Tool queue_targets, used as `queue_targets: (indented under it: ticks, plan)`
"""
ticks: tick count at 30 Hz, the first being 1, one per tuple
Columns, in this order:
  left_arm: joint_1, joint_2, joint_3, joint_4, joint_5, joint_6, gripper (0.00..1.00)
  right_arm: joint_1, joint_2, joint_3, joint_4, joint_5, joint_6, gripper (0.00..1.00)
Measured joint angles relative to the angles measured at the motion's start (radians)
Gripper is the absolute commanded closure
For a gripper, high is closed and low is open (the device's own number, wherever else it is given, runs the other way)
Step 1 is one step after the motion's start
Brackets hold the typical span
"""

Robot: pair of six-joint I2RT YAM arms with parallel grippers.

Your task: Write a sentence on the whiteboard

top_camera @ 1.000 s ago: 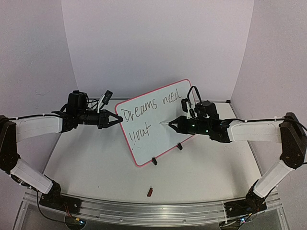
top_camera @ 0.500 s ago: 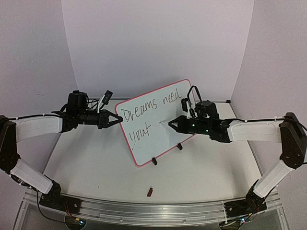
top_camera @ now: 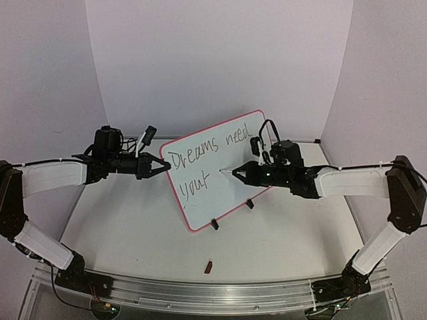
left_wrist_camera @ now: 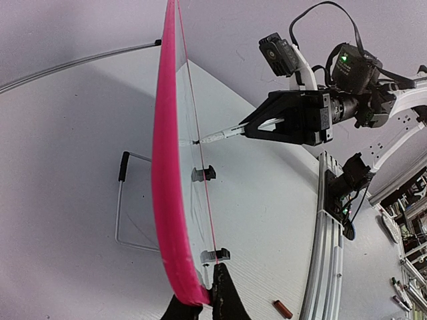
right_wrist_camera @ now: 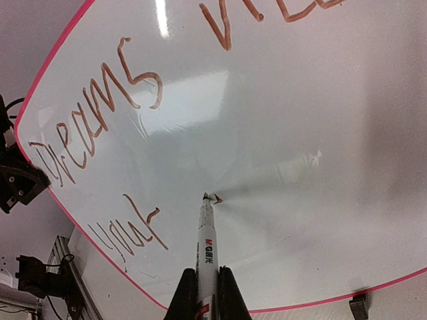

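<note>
Noting the right gripper (top_camera: 240,175) pinching the marker (right_wrist_camera: 206,247), we find its tip touching the whiteboard (top_camera: 230,200) beside the last written word (top_camera: 195,184), left gripper (top_camera: 162,166) clamping its edge.

Three plain, pale lavender panels, a back wall (top_camera: 220,60), a left wall (top_camera: 40,80) and a right wall (top_camera: 390,73), enclose a white desk (top_camera: 133,233). The light is soft and even. An aluminium rail (top_camera: 200,293) lines the desk's near edge.
</note>
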State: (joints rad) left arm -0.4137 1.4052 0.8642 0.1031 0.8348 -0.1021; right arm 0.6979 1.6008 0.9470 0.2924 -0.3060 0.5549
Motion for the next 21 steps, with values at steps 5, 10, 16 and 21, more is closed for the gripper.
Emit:
queue_targets:
  ticks: [5,10,16,21]
  plan:
    - [0.000,0.000,0.000,-0.001,-0.001,-0.001,1.00,-0.002,0.003,0.000,0.000,-0.013,0.004,1.00]
    - [0.000,0.000,0.000,-0.001,-0.001,-0.001,1.00,-0.002,0.003,-0.014,0.010,-0.017,0.012,1.00]
    - [0.000,0.000,0.000,-0.001,-0.001,-0.001,1.00,-0.001,0.003,-0.044,0.014,-0.026,0.023,1.00]
    - [0.000,0.000,0.000,-0.001,-0.001,-0.001,1.00,-0.001,-0.001,-0.047,0.011,-0.018,0.025,1.00]
